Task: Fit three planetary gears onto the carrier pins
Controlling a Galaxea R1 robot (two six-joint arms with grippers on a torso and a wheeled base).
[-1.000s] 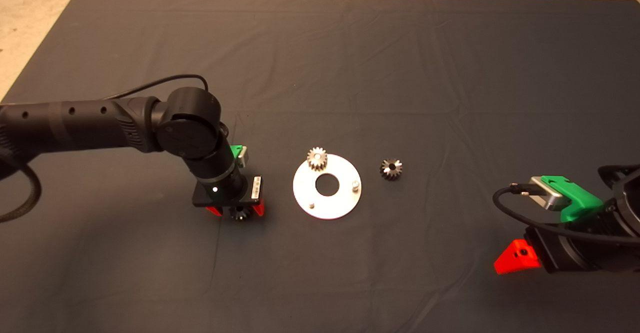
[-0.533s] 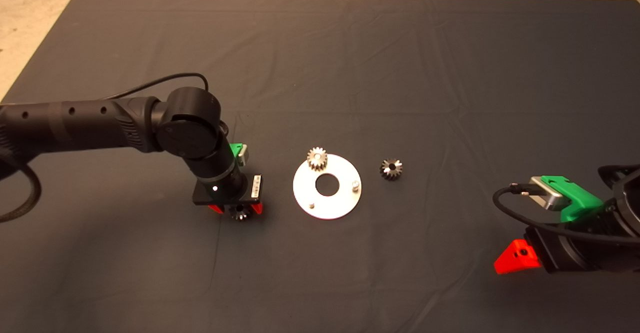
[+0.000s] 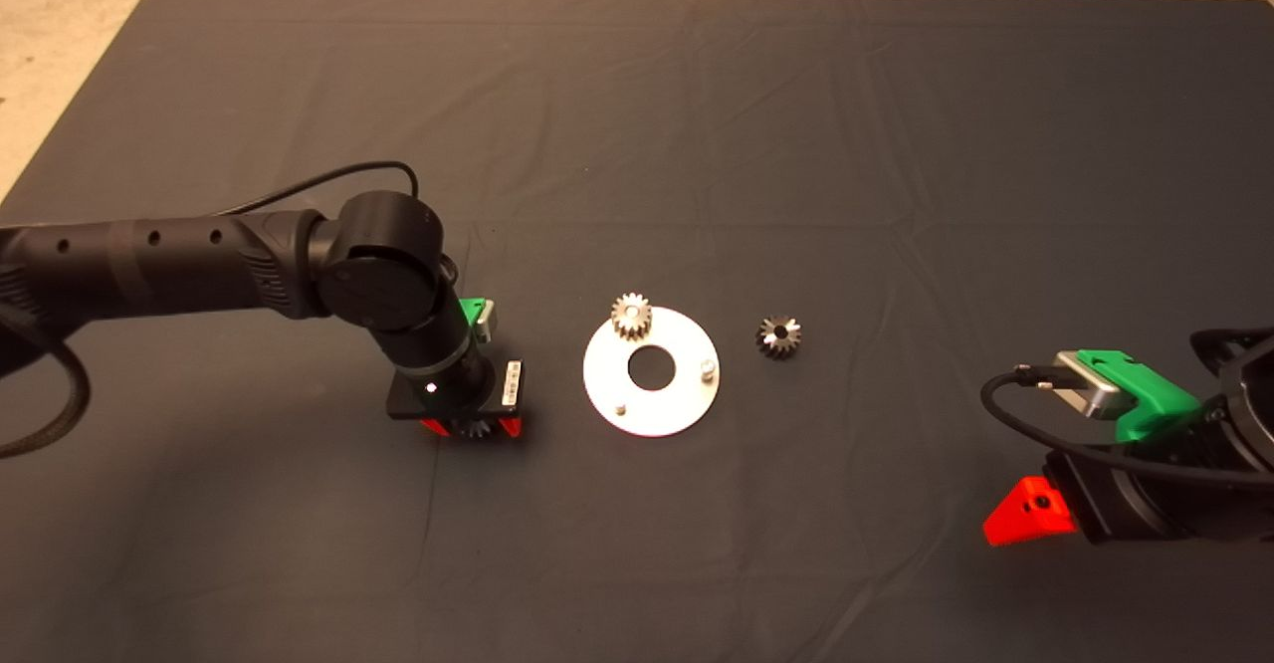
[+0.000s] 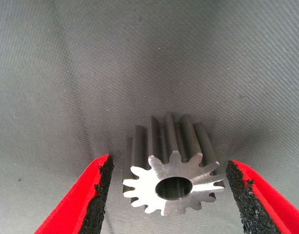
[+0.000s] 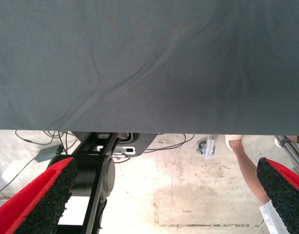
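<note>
My left gripper (image 3: 470, 428) reaches straight down onto the mat left of the silver disc (image 3: 677, 399). It is open and straddles a planetary gear (image 4: 172, 171) standing on its end. The left wrist view shows a gap between that gear and each black pad (image 4: 101, 195). A second gear (image 3: 631, 316) sits on the disc's far carrier pin. The other two carrier pins (image 3: 708, 368) (image 3: 620, 408) stand bare. A third gear (image 3: 779, 335) lies on the mat just right of the disc. My right gripper (image 3: 1030, 516) waits at the lower right, open with nothing between its fingers.
The dark mat (image 3: 697, 125) is wrinkled. In the right wrist view, the mat's edge (image 5: 149, 127) gives way to a light floor with cables, a black stand (image 5: 98, 170) and a person's leg (image 5: 244, 163).
The left arm has sunk lower over the gear on the mat, so its fingers now sit closer around it. Disc, other gears and right arm have not moved.
</note>
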